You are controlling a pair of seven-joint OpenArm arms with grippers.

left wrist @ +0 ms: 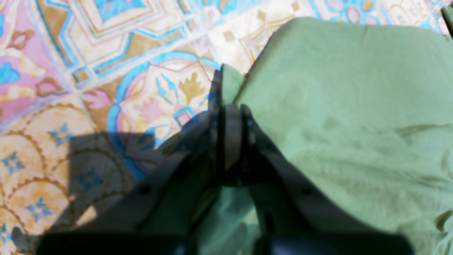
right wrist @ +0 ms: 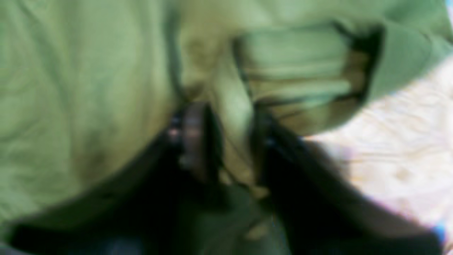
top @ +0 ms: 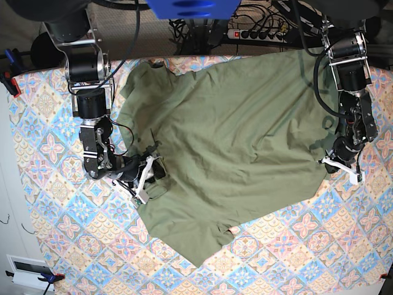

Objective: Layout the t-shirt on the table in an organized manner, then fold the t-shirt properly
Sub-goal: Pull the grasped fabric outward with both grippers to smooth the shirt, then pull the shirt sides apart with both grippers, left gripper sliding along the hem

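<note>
Meanwhile, the shirt (top: 230,147) sprawls crumpled across the desk (top: 55,153); left fingers (left wrist: 230,117) clamp its edge, right fingers (right wrist: 193,131) straddle a fold, apparently closing, likely to stretch it flat.

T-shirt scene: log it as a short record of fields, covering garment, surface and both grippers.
garment: olive-green short-sleeved cotton t-shirt, spread out, wrinkled, not folded
surface: table with pink, blue and cream patterned cloth
left gripper: shut on the t-shirt's edge
right gripper: jaws astride a fold of fabric at the collar, grip unclear
shirt hem: on the left gripper's side
</note>
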